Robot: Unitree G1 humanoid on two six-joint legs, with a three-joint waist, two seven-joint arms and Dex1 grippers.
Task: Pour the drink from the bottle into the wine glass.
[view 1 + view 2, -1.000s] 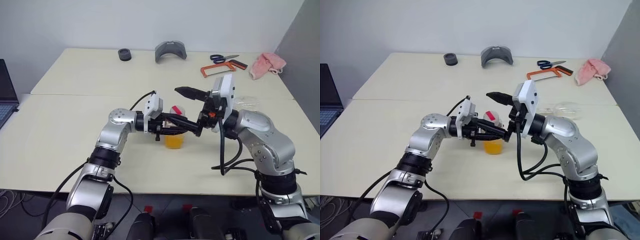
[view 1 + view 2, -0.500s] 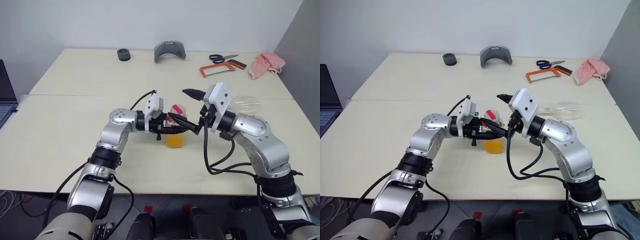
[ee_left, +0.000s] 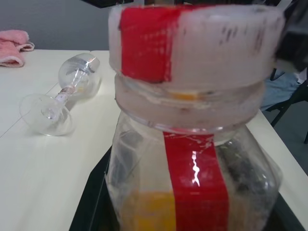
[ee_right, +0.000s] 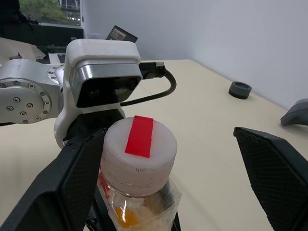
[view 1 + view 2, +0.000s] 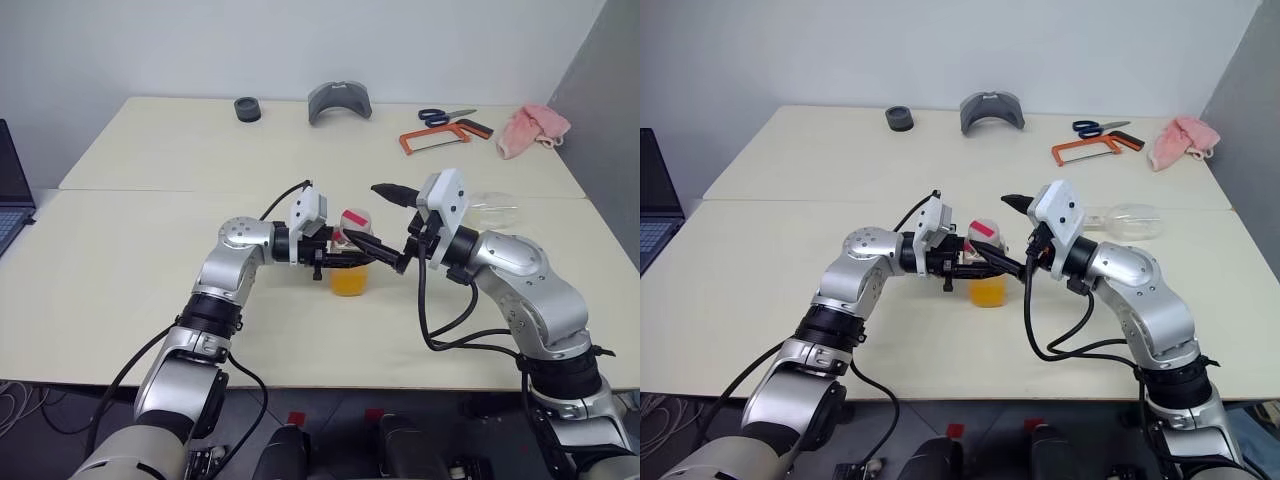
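Note:
The bottle [image 5: 349, 270] is held upright in the air above the middle of the table, and the orange drink [image 5: 987, 290] fills its lower part. A red stripe runs up its side [image 3: 195, 183] and across its white cap [image 4: 139, 144]. My left gripper [image 5: 340, 260] reaches in from the left and is shut on the bottle's body. My right gripper [image 5: 362, 212] is open, with one finger on each side of the cap and a gap between them and it. The wine glass [image 5: 490, 207] lies on its side on the table behind my right hand. It is also in the left wrist view [image 3: 62, 96].
At the far side of the table lie an orange hacksaw [image 5: 447, 135], scissors [image 5: 447, 116], a pink cloth [image 5: 533, 128], a grey curved part [image 5: 340, 100] and a black ring [image 5: 249, 108]. A laptop [image 5: 10, 190] sits at the left edge.
My right gripper has shifted slightly right and down and turned a little, still open around the cap. The wine glass now shows behind it. The left gripper and the bottle have kept still.

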